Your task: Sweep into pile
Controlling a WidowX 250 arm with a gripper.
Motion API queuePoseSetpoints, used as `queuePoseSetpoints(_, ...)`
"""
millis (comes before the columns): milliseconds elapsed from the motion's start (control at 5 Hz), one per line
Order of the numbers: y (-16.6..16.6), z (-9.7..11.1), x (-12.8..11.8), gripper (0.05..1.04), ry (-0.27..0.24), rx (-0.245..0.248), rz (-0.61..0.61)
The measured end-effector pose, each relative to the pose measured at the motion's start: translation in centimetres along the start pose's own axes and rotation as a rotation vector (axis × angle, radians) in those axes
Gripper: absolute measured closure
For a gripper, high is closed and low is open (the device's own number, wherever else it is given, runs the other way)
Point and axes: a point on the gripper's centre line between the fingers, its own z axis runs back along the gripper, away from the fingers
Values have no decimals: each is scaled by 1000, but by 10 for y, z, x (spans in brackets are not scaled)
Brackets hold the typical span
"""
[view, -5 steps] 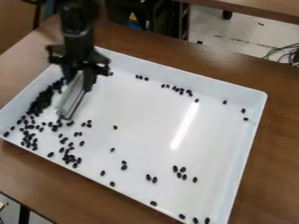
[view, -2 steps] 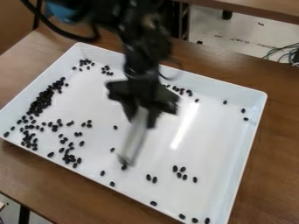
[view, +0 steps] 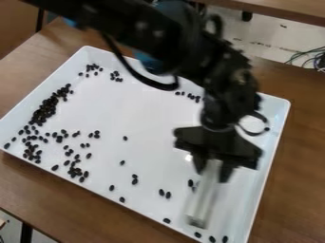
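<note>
Beans (view: 45, 110) lie strewn across our white tray (view: 152, 118), thickest at the view's left. Our gripper (view: 214, 170) pinches a pale scraper (view: 204, 197) over the lower right part. Riding too high, we could skip strays; pressing into the nearby wall, we could twist the scraper loose or flick beans out.

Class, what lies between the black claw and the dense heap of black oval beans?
The camera view shows mostly bare white rectangular tray, with a few scattered beans.
</note>
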Motion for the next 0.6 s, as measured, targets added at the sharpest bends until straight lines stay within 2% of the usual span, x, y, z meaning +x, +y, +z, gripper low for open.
queuePoseSetpoints(400, -24, -16, 8, 731, 15, 3, -19)
queuePoseSetpoints(600, -13, -25, -1, 731, 14, -24, -39)
